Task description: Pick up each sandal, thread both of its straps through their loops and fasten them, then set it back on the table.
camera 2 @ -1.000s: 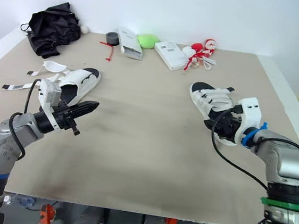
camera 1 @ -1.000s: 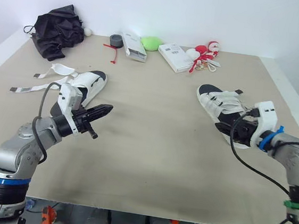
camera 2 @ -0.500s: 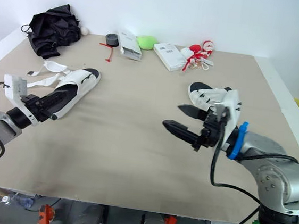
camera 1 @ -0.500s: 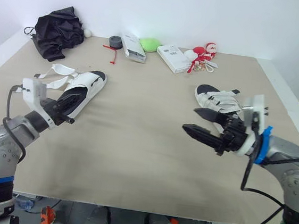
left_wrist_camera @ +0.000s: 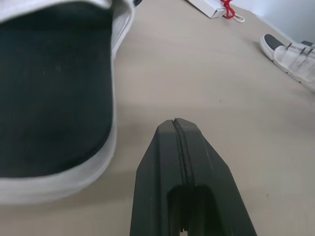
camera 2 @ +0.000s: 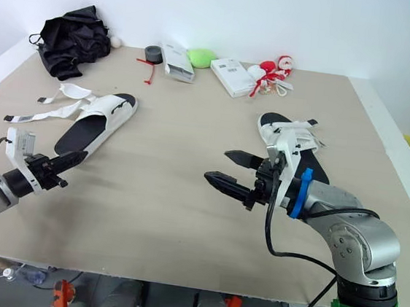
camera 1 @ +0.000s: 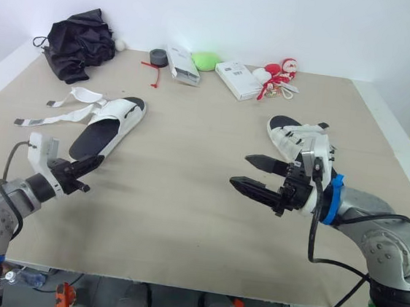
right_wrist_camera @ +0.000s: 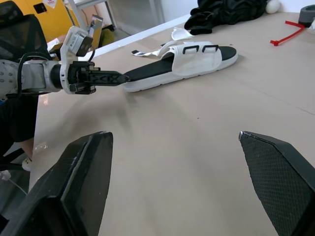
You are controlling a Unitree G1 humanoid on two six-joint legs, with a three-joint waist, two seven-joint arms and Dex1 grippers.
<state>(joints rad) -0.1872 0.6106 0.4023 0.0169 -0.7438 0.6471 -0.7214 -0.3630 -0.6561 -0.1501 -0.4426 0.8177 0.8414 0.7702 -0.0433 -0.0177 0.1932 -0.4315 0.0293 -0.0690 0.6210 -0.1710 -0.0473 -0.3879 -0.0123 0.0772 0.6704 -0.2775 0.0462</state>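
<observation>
Left sandal [camera 1: 109,123] and right sandal [camera 1: 298,138] are white with black footbeds (strap loops black too). Table [camera 1: 186,195] is plain beige, left gripper [camera 1: 86,164] and right gripper [camera 1: 240,169] black. Also a black cloth [camera 1: 77,41], lime-green lump [camera 1: 207,59], red-and-white toy [camera 1: 283,70].

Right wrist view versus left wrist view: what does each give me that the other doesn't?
Right wrist view, not the left: the open right pincer, the loose straps of the unfastened sandal, and the black cloth. Left wrist view, not the right: the other sandal across the table, and a white box. Both: the unfastened sandal's black footbed and the shut left pincer near its heel.
</observation>
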